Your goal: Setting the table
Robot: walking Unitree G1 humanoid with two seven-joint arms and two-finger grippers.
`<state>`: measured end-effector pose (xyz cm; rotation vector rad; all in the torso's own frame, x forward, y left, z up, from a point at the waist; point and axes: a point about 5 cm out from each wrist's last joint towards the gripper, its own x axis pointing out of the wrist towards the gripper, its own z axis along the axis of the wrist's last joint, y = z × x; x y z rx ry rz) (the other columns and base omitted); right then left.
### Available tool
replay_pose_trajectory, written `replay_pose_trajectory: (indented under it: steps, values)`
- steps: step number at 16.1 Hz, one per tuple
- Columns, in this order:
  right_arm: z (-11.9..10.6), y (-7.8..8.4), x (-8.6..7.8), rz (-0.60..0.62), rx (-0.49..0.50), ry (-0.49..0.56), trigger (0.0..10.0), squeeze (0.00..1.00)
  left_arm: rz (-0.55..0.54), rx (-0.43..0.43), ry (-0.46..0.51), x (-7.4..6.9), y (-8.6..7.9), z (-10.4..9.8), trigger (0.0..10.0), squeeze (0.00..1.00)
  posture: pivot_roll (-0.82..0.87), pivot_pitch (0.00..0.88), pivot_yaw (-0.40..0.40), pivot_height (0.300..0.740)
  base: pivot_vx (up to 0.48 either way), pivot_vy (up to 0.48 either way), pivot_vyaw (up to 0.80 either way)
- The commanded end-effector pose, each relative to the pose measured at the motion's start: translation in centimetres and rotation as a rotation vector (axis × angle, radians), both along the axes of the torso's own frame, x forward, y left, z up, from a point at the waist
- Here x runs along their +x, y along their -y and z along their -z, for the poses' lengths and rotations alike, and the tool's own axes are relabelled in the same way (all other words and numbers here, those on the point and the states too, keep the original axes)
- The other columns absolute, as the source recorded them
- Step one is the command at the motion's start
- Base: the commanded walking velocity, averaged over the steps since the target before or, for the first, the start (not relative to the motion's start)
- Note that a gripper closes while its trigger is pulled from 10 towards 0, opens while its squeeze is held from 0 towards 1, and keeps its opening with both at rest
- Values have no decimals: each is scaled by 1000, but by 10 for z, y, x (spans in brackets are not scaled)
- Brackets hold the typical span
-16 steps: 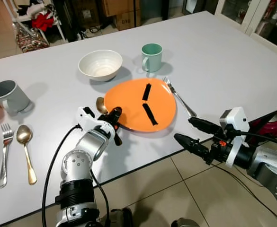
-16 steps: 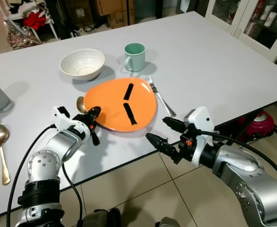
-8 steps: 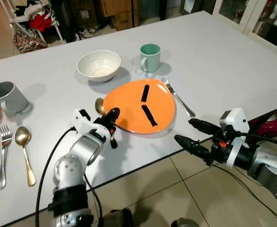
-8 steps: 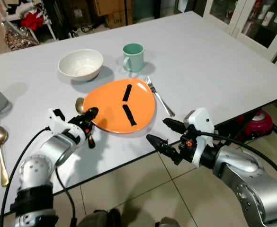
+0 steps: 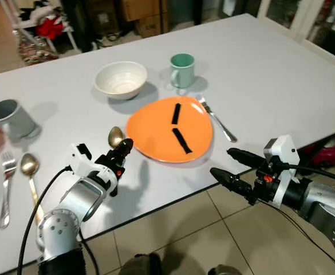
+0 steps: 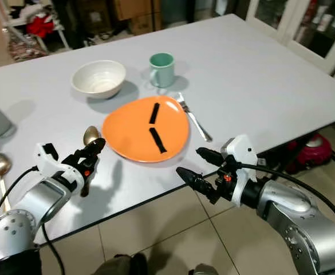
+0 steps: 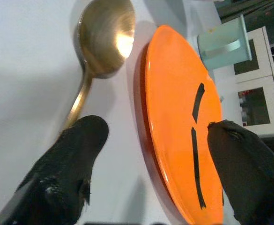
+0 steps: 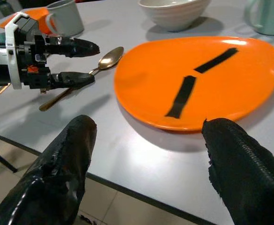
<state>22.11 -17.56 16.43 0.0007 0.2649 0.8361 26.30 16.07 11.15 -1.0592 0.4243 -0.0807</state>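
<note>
Hovering my left gripper [image 5: 120, 159] low over the white table [image 5: 270, 74], fingers spread apart with nothing between them; the gold spoon [image 5: 115, 137] lies on the tabletop just ahead of the fingertips, its handle running back under the gripper, and in the left wrist view one finger [image 7: 66, 164] sits over the handle while the other [image 7: 249, 173] hangs above the orange plate [image 5: 167, 129]. That plate, marked with two black strips, sits just beside the spoon's bowl on the right. Beyond the plate I see a silver fork [image 5: 216, 117] lying against its other edge, a white bowl [image 5: 120, 79] and a green mug [image 5: 182, 69] further out. My right gripper [image 5: 231, 165] floats off the near table edge, over the tiled floor, fingers wide and holding nothing, pointing back toward the plate. Off past my left arm sit a grey mug [image 5: 10, 117], another gold spoon [image 5: 30, 172] and a second fork [image 5: 6, 186]
</note>
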Motion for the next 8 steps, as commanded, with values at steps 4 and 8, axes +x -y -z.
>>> replay_pose_trajectory:
  steps: [4,8]
  values:
    - [-2,-9,0,-36,37,20,10000,0,152,0,150,-14,30,-29,10000,576,-103,49,110,740,0,0,0]
    - [-1,-13,-1,-61,23,33,10000,0,87,406,239,-11,7,-47,10000,361,-100,36,122,740,0,0,0]
